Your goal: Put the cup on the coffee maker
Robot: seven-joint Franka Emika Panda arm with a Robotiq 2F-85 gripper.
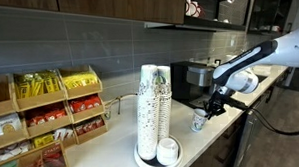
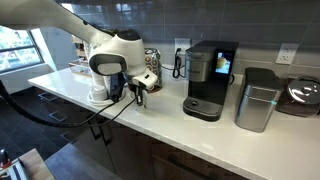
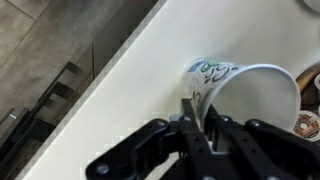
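Observation:
The cup point(image 1: 199, 119), small, white paper with a bluish-green print, sits low over the counter near its front edge. In the wrist view the cup point(image 3: 250, 88) fills the right half, and my gripper point(image 3: 200, 112) is shut with one finger inside and one outside its rim. In both exterior views my gripper point(image 1: 213, 102) point(image 2: 140, 92) reaches down onto the cup. The arm mostly hides the cup in one of them. The black coffee maker point(image 2: 210, 80) with a silver front stands to the side of my gripper. It also shows behind the arm point(image 1: 197, 73).
Tall stacks of white cups point(image 1: 154, 106) stand on a round base on the counter. A rack of snack boxes point(image 1: 48, 110) stands against the wall. A silver appliance point(image 2: 257, 98) stands beside the coffee maker. The counter's front edge point(image 3: 110, 80) runs close to the cup.

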